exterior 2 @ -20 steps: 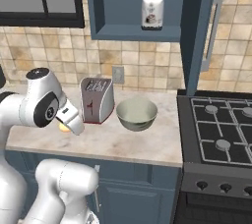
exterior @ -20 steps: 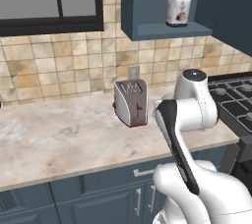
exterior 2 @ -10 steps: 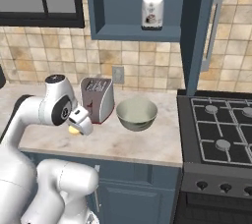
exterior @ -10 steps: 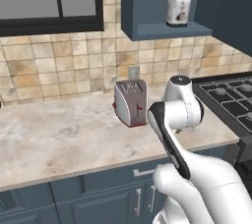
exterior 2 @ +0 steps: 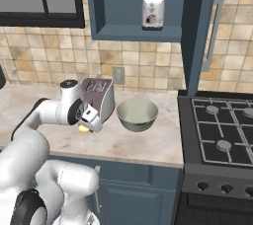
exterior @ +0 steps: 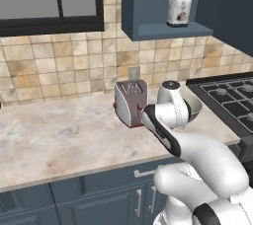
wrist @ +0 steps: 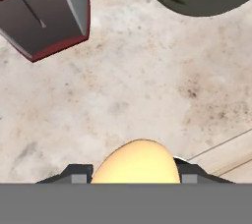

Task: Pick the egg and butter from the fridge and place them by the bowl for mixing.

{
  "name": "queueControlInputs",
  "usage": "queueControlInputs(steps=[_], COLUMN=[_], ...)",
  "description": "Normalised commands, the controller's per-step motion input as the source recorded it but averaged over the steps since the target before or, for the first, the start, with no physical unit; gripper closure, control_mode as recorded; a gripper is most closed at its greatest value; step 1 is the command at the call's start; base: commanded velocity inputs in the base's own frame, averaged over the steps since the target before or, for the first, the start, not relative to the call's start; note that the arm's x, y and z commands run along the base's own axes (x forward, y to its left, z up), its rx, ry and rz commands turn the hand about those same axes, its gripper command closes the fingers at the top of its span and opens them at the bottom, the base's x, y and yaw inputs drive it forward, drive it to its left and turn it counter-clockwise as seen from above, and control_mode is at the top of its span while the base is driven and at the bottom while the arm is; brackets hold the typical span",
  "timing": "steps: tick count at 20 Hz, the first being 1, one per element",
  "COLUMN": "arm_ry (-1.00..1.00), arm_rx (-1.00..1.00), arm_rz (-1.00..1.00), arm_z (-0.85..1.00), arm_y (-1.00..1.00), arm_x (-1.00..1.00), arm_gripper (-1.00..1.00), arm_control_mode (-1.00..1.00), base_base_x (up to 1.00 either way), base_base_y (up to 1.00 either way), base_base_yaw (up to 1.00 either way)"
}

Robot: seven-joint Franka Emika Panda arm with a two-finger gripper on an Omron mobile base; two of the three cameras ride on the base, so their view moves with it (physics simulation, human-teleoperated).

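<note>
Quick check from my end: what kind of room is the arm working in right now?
A home-style kitchen, rendered: a marble-look counter with a toaster and bowl, a gas stove beside it, tiled backsplash behind.

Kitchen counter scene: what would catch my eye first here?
The white arm's gripper carrying a pale yellow-orange egg low over the marbled counter. Just beyond it stand a silver toaster and a greenish-cream bowl, with the black stove to their right.
</note>
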Motion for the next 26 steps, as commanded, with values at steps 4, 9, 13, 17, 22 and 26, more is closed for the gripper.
queueControlInputs(steps=[4,9,13,17,22,26], arm_ry=[-0.08,-0.02,-0.03,-0.05,-0.05,-0.01], arm_rx=[-0.01,0.00,-0.02,-0.03,-0.03,0.00], arm_rz=[0.06,0.02,0.00,0.00,0.00,0.00], arm_z=[-0.33,-0.13,-0.20,-0.26,-0.29,-0.21], arm_y=[0.00,-0.02,-0.03,-0.04,-0.06,-0.07], arm_x=[0.47,0.17,0.20,0.24,0.32,0.37], arm_gripper=[1.00,1.00,1.00,1.00,1.00,1.00], arm_control_mode=[-1.00,-1.00,-1.00,-1.00,-1.00,-1.00], base_base_x=[0.00,0.00,0.00,0.00,0.00,0.00], base_base_y=[0.00,0.00,0.00,0.00,0.00,0.00], base_base_yaw=[0.00,0.00,0.00,0.00,0.00,0.00])
